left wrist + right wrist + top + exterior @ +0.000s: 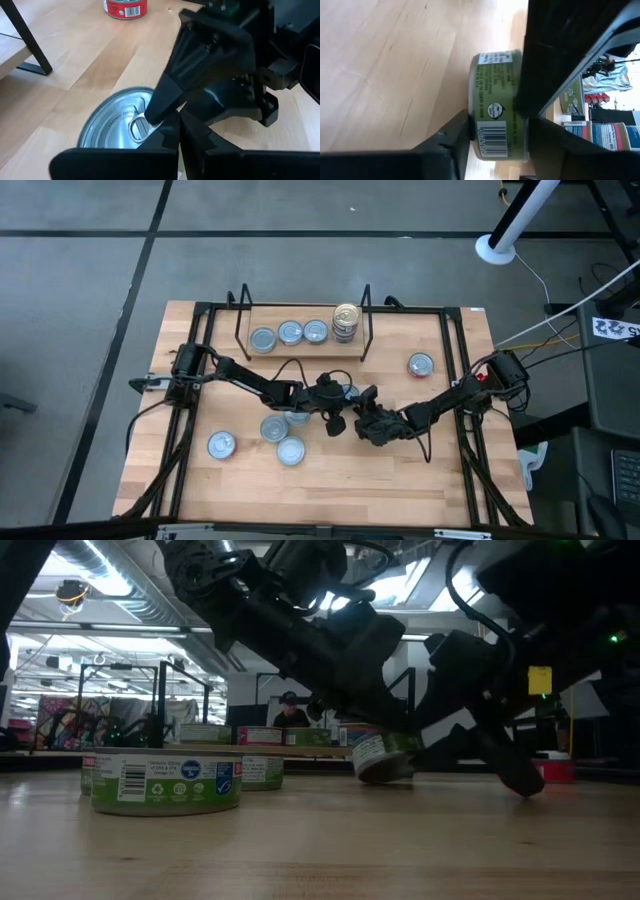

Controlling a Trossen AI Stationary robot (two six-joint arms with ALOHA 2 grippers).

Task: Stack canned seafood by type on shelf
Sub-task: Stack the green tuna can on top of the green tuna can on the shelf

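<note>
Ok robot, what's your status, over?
Right gripper shut on green can, can tilted. Left gripper shut, crowding the same can. Shelf not reached yet.

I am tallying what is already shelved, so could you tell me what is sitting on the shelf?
On the shelf, three silver-lidded cans lie in a row, with a taller stack topped by a gold-lidded can beside them. How many cans that stack holds, and their labels, cannot be seen from above.

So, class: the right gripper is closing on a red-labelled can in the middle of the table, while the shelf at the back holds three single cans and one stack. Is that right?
Not quite. The can between the right gripper's fingers has a green label, not red, as the right wrist view shows. The red can lies apart near the table's right side. The shelf does hold three single cans and one stack.
</note>
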